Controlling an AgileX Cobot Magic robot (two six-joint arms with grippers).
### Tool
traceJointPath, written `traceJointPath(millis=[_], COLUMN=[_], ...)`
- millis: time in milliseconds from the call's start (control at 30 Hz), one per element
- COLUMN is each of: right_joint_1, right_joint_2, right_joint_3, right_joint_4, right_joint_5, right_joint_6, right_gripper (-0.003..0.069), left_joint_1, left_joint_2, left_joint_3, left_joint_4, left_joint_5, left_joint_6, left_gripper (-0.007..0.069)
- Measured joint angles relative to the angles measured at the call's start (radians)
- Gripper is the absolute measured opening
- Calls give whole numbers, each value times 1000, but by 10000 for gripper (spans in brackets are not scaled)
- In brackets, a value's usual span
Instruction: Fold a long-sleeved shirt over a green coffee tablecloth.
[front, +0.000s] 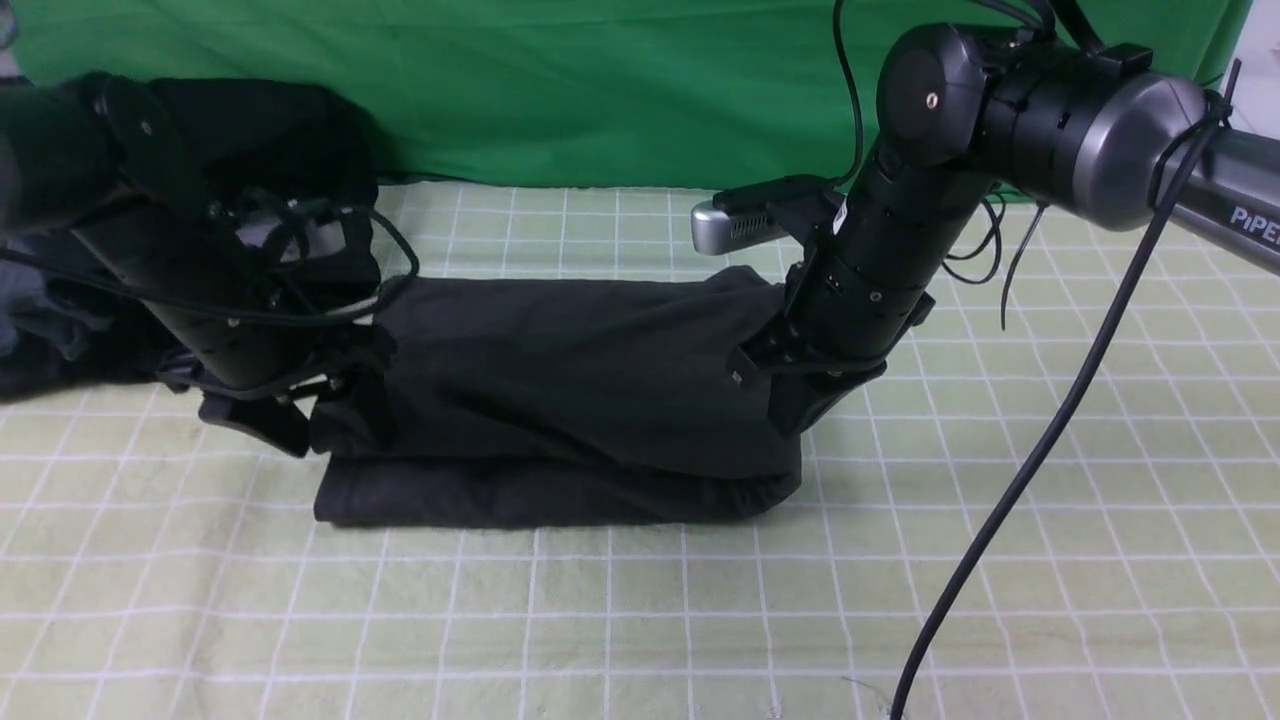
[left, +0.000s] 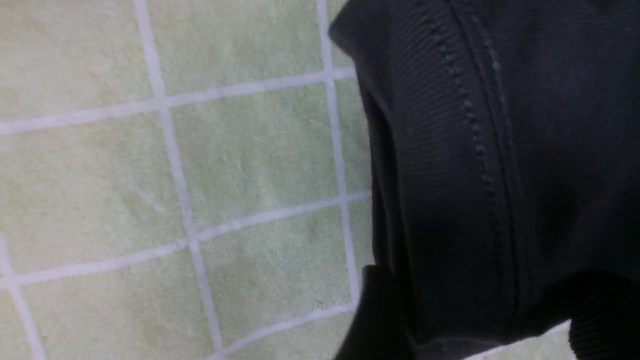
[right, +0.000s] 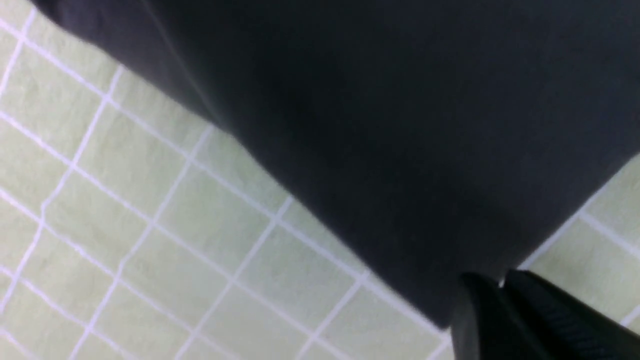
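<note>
At the shirt's 9 o'clock end the left gripper (front: 262, 420) slants down, jaws wide, gripping nothing. The long-sleeved shirt (front: 560, 390) lies folded mid green coffee tablecloth (front: 1000, 560), long axis running 9 to 3 o'clock. At 3 o'clock the right gripper (front: 800, 405) points down, pinching the shirt's raised edge.

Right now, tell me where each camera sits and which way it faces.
Front view: between the arms, facing forward over the tablecloth at the folded long-sleeved shirt; left gripper and right gripper show at its ends.
Left wrist view: on the left arm, looking down at the shirt's ribbed, stitched edge; its open fingers show.
Right wrist view: on the right arm, looking down at plain shirt cloth; its closed fingers show.
Shared: all see shirt and tablecloth.
</note>
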Motion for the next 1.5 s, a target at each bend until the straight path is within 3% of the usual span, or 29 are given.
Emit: traceJointPath(millis=[33,133,200,233,267,333,400,467,800,900,1033,1133,1500], right_joint_1=[0,0,4,3,7,9,10,11,11,11,12,12,0], right_joint_2=[0,0,-1,-1,-1,-1,-1,-1,37,46,46,46,40], right_joint_3=[0,2,15,17,31,43,52,52,52,52,52,52,50], right_joint_4=[0,-1,-3,-5,-13,-21,-37,-47,-47,-46,-41,-41,-64], right_joint_5=[5,17,17,17,17,14,0,-29,-100,-120,-129,-131,-78], right_joint_6=[-3,-20,-23,-24,-25,-25,-26,-30,-37,-39,-40,-40,-44], right_gripper=[55,85,160,169,247,309,423,472,498,426,92,45,41], left_joint_1=[0,0,0,0,0,0,-1,-1,-1,-1,-1,-1,-1], left_joint_2=[1,0,-3,-4,-7,-8,-11,-15,-39,-39,-45,-46,-46], left_joint_3=[0,0,0,0,0,0,0,0,0,0,0,0,0], left_joint_4=[0,-1,-7,-8,-9,-7,8,15,16,18,18,18,23], left_joint_5=[0,-4,-9,-9,-11,-11,-10,-12,-45,-46,-46,-37,63], left_joint_6=[3,43,64,67,88,92,103,102,103,103,103,103,137], left_gripper=[430,251,100,90,46,36,34,34,34,34,34,34,34])
